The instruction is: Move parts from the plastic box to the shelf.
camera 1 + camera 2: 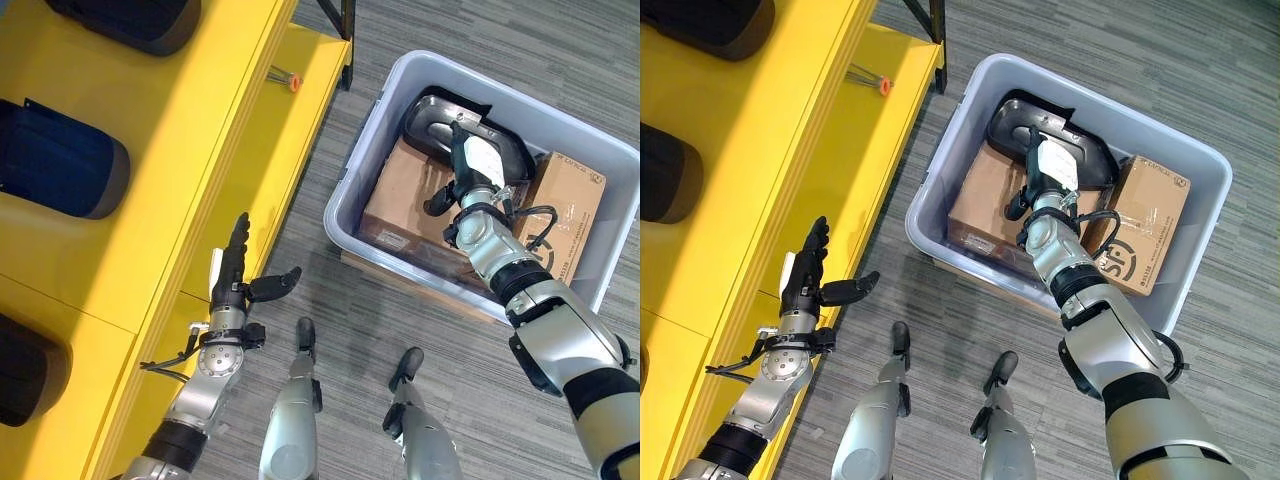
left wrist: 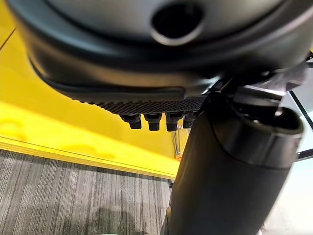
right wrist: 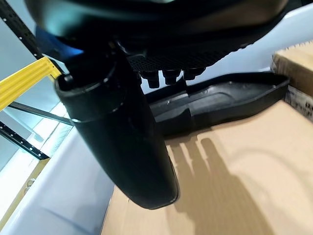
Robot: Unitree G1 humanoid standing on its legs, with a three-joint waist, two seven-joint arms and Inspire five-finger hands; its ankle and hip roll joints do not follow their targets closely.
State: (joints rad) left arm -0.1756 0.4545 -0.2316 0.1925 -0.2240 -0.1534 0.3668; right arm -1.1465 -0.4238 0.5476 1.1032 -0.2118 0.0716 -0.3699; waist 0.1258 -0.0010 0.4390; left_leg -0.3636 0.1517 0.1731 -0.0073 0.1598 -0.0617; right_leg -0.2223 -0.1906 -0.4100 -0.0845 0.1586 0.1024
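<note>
Right hand [image 1: 472,165] open, fingers straight over black part [image 1: 435,118] lying flat in plastic box [image 1: 375,120], long axis crosswise beyond fingertips; left hand [image 1: 235,277] open.

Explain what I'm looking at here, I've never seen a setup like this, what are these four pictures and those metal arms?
This is a two-armed humanoid robot. Two pictures come from cameras on its head, looking down; two come from cameras on its wrists, very close to each robot hand. The left robot hand hovers open, holding nothing, over the edge of a yellow shelf, where dark parts lie. The right robot hand reaches into a grey plastic box, fingers straight above a black part that lies with cardboard boxes. Nothing is gripped.
</note>
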